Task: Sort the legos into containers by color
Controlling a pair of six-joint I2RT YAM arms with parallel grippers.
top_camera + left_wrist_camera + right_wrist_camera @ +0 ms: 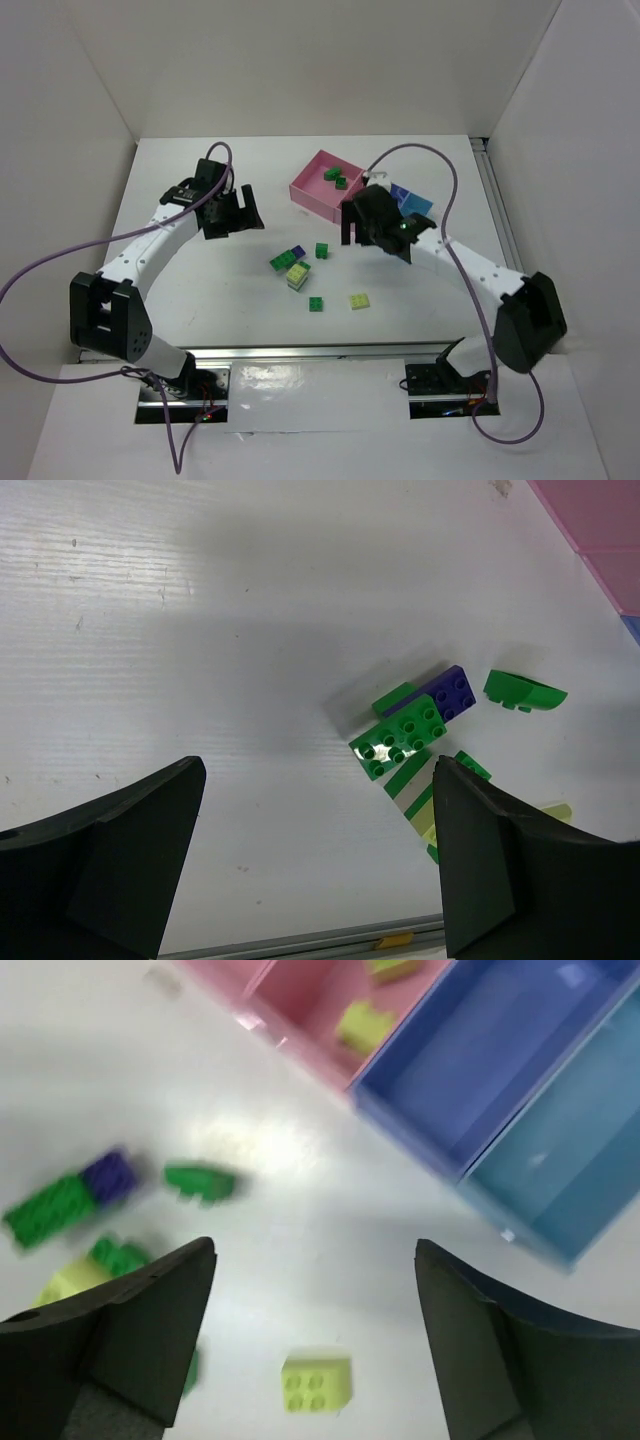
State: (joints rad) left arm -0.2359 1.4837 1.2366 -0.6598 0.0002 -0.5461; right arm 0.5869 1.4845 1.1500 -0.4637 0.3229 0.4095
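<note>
Your left tool hangs wide open and empty over the surface, with a green brick touching a purple brick just ahead of it. Your right tool is also spread wide, holding nothing, above a pale yellow brick. Two green bricks lie in the pink tray, and the blue tray sits beside it.

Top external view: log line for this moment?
left claw open, empty | right claw open, empty | pink tray: two green legos | unsorted legos: green, yellow, purple
</note>
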